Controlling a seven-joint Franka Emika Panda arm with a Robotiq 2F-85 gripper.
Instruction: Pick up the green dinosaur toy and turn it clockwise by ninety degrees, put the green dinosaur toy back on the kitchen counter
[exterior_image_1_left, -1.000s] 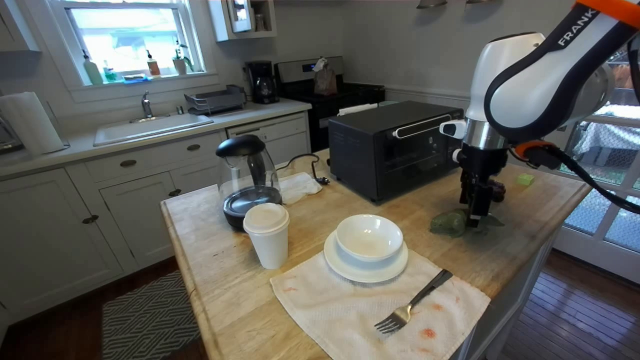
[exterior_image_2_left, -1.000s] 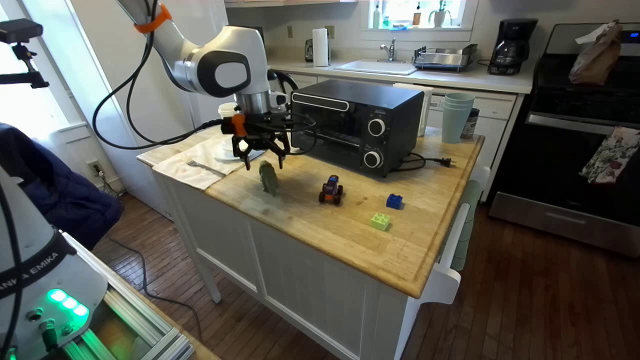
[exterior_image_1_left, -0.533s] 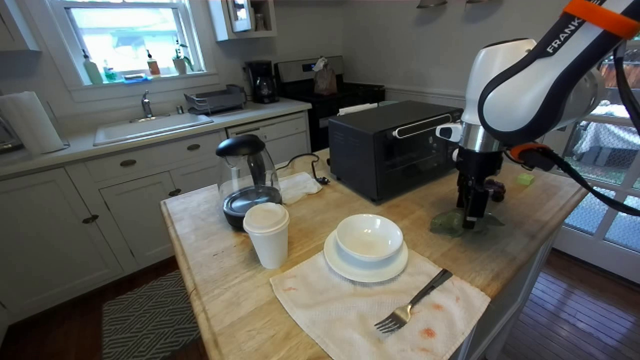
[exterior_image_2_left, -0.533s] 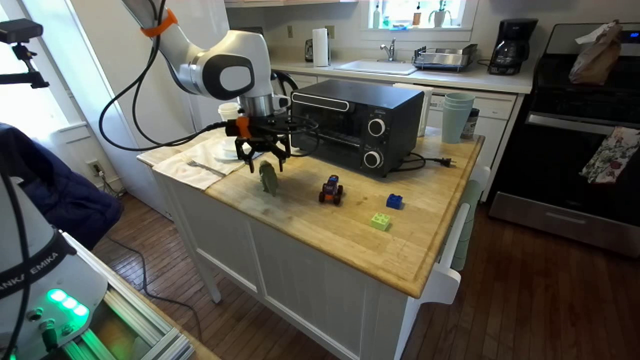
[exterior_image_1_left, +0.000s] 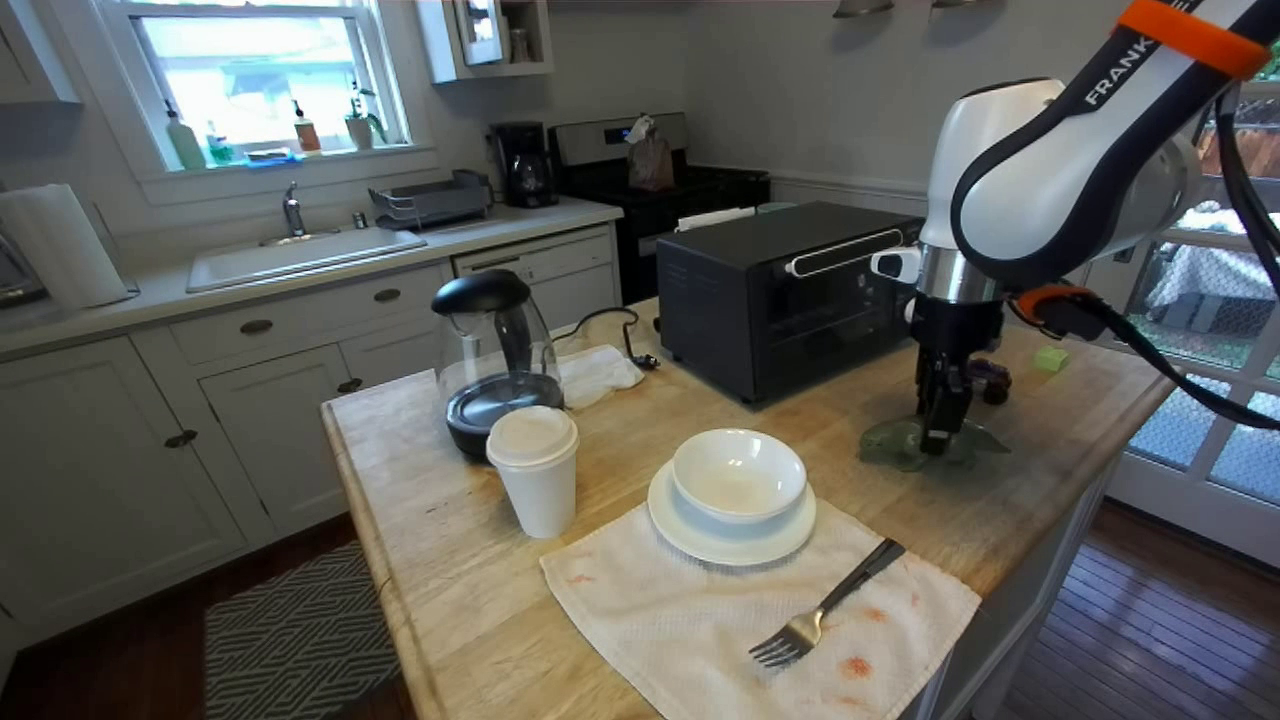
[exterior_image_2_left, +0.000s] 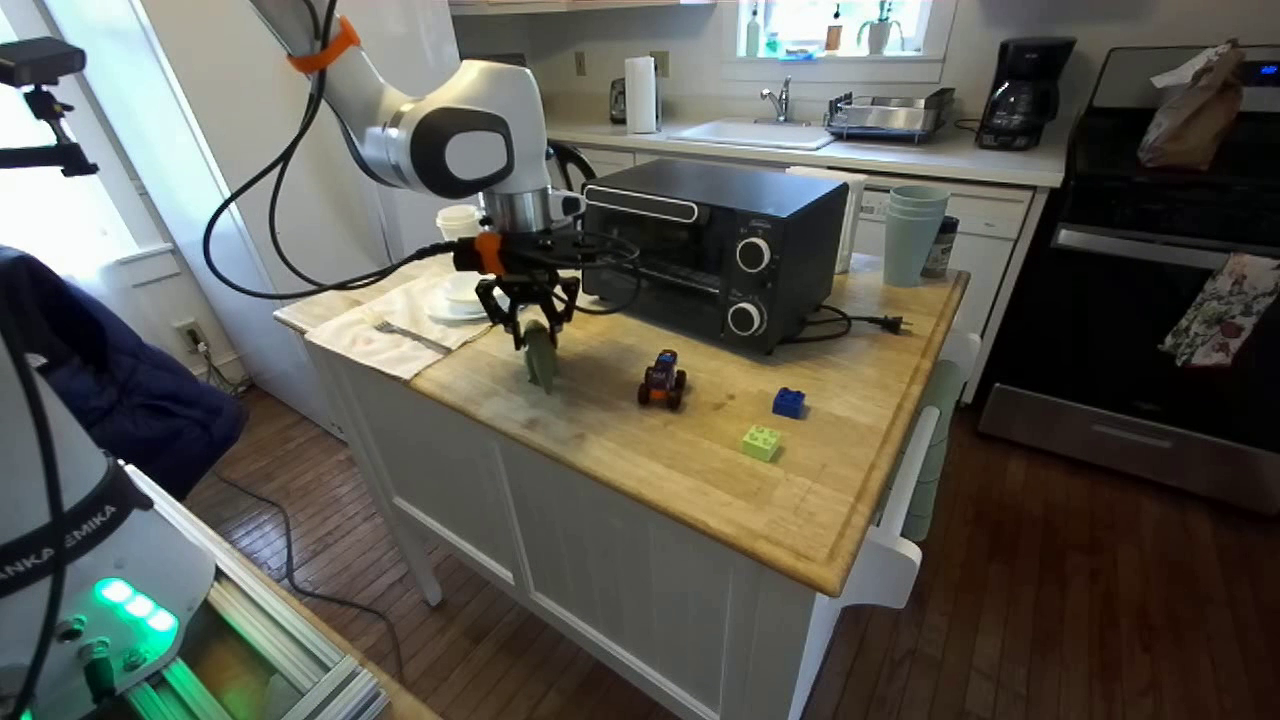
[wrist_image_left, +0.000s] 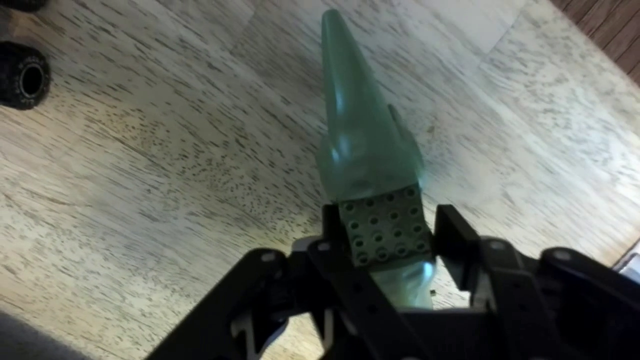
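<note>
Green dinosaur (wrist_image_left: 351, 115) rests on the wooden counter (exterior_image_2_left: 610, 430), its body pinched from both sides by the gripper (wrist_image_left: 386, 225). Nearby stands a toy truck (exterior_image_2_left: 662, 380); farther off lie a blue brick (exterior_image_2_left: 789, 403) and a lime brick (exterior_image_2_left: 761, 443).

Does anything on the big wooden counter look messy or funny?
Yes, a bit. In an exterior view, the pale cloth under the fork has orange-red marks, so it looks stained; by what, I can't tell. A rumpled white cloth or paper lies by the kettle.
</note>
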